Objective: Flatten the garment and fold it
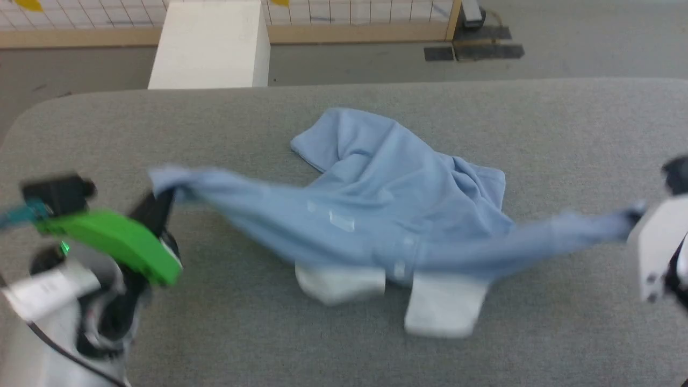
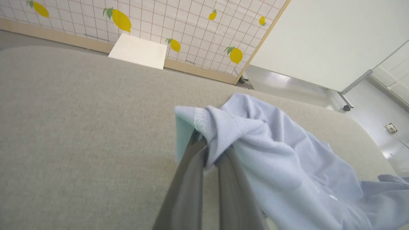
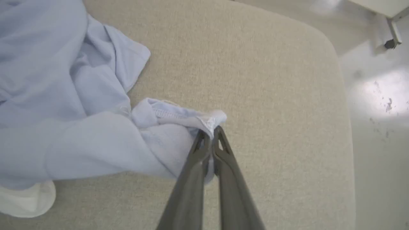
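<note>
While one light blue polo shirt (image 1: 376, 199) spans the grey tabletop (image 1: 258, 322), two grippers, left gripper (image 2: 206, 143), right gripper (image 3: 211, 131), both clamped on its fabric.

Left gripper (image 2: 209, 150), right gripper (image 3: 211, 132) spread wide apart, each clamped tight on garment (image 1: 376, 204) edge.

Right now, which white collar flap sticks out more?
The right collar flap of the garment: squarer, and reaching closer to the robot than the rounder left flap.
</note>
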Controlling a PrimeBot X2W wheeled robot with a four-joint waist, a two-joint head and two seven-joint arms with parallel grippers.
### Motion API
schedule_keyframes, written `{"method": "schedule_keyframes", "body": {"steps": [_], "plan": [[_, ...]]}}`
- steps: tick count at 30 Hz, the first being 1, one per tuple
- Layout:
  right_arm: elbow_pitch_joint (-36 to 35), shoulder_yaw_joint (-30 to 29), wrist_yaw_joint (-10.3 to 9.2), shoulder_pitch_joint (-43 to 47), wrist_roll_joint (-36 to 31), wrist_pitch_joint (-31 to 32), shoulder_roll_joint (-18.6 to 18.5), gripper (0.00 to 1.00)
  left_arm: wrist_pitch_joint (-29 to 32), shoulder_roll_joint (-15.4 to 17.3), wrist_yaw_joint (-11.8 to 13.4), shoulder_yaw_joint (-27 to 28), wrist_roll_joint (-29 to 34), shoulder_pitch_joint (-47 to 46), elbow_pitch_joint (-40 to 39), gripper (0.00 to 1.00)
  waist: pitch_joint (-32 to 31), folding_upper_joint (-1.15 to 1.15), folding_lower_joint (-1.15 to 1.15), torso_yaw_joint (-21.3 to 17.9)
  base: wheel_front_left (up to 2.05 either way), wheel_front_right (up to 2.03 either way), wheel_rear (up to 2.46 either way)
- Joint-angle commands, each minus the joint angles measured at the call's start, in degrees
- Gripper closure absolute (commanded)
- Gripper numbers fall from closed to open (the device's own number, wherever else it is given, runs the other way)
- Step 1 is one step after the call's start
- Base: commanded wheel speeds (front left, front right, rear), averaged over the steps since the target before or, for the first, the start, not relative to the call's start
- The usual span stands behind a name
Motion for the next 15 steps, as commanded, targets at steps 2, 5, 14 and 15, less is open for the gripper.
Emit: {"method": "schedule_keyframes", "body": {"steps": [2, 5, 14, 15], "plan": [[0.0, 1.9, -0.08, -8.9, 1.3, 1.1, -4.8, 1.00, 2.5, 1.6, 1.2, 2.0, -2.1, -8.6, -1.6, 1.00, 5.2, 0.00, 0.00, -1.2, 0.00, 0.00, 0.00], [2.2, 4.4, -0.08, -20.1, 2.3, 1.3, -8.7, 1.00, 4.8, 3.1, 3.0, 3.6, -2.7, -19.0, -0.4, 1.00, 9.7, 0.00, 0.00, -1.9, 0.00, 0.00, 0.00], [14.5, 10.0, -0.08, -54.2, -5.9, -6.2, -9.7, 1.00, 4.2, 7.3, 7.9, 5.5, 1.6, -48.9, 7.9, 1.00, 22.3, 0.00, 0.00, -4.2, 0.00, 0.00, 0.00], [15.7, 9.9, -0.08, -57.1, -6.9, -7.6, -9.0, 1.00, 3.5, 7.2, 8.3, 5.7, 1.8, -51.5, 8.9, 1.00, 23.1, 0.00, 0.00, -4.3, 0.00, 0.00, 0.00]]}}
